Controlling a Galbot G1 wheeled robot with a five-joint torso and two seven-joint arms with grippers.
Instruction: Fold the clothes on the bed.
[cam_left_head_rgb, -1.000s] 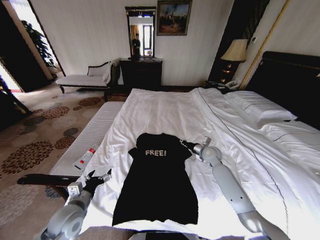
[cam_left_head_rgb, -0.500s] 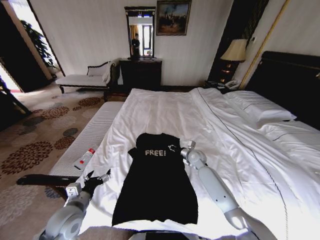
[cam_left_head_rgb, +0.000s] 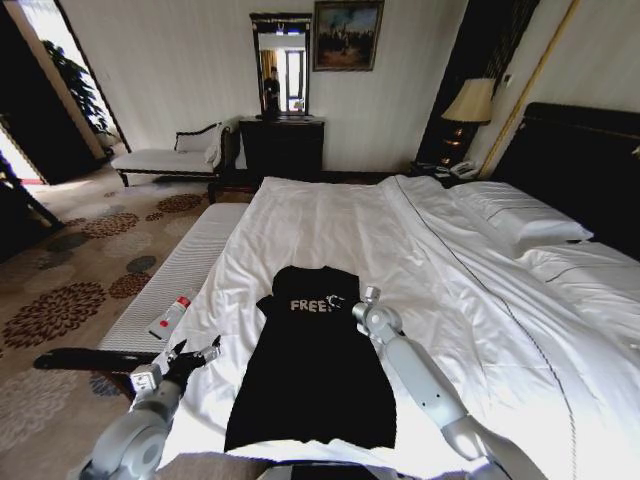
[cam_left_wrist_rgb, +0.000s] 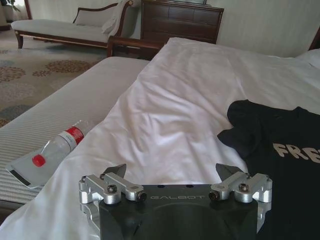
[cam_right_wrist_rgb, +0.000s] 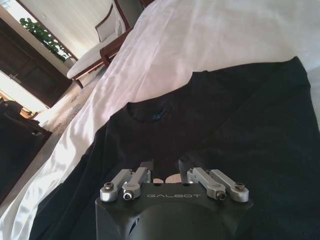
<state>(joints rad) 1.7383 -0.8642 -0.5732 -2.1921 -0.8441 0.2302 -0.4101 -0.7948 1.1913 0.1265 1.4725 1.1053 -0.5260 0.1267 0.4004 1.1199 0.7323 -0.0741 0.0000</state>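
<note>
Left gripper (cam_left_head_rgb: 193, 353) hangs at the near left edge of the bed (cam_left_head_rgb: 330, 215), its two fingers spread wide with nothing between them; in the left wrist view the gripper (cam_left_wrist_rgb: 173, 173) sits over bare white sheet, apart from the garment. Beyond it on the left a plastic bottle (cam_left_wrist_rgb: 49, 153) with a red cap and red label lies on its side on the ribbed white bench (cam_left_head_rgb: 175, 270) that runs along the bed's edge.

Moving right, the clothes (cam_left_head_rgb: 312, 375), a black short-sleeved piece with white lettering on the chest, lie on the near part of the sheet with the right sleeve folded in, collar toward the far end, hem toward the robot.

Right gripper (cam_left_head_rgb: 338, 301) is down on the chest of the garment, over the end of the lettering, with the grey arm stretching back to the lower right. In the right wrist view this gripper (cam_right_wrist_rgb: 165, 167) has its fingers drawn in to a narrow gap, tips down at the black fabric (cam_right_wrist_rgb: 220, 120); whether they pinch cloth I cannot tell from these views

Farther right lie the pillows (cam_left_head_rgb: 520, 222) before the dark headboard (cam_left_head_rgb: 585, 160)
</note>
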